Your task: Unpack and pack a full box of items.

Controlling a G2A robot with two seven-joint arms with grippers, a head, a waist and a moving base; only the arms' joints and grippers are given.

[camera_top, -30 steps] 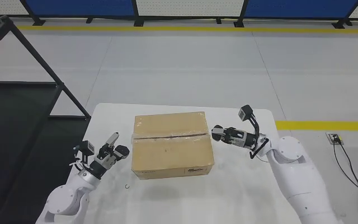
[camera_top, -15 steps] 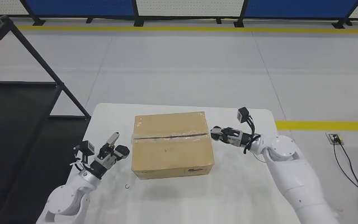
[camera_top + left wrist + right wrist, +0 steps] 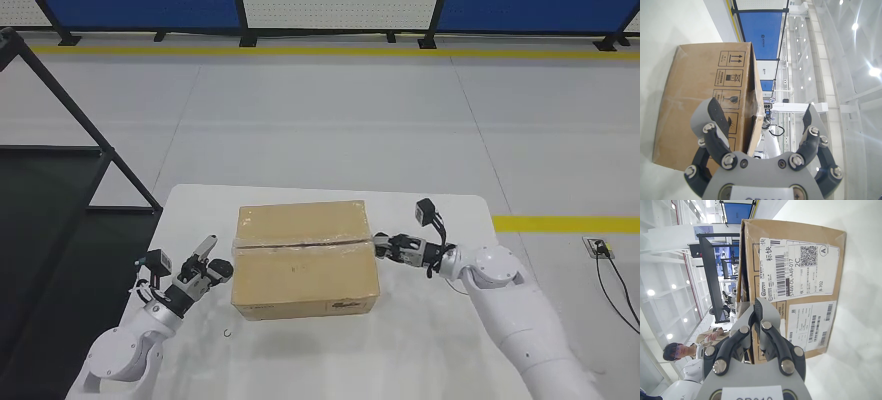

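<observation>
A closed cardboard box with clear tape along its top seam stands in the middle of the white table. My left gripper is open just off one end of the box, its fingers apart on either side of the top edge; that end face carries printed handling symbols. At the opposite end my right gripper is shut, its tips against the labelled end face beside the tape tab. Whether it pinches the tape I cannot tell.
A small dark ring-like object lies on the table in front of the box's near left corner. A black metal frame stands off the table's left side. Bare table surface lies in front of the box.
My right gripper has moved in to the box's end, and the box has shifted slightly toward the left gripper. The left arm has barely moved.
</observation>
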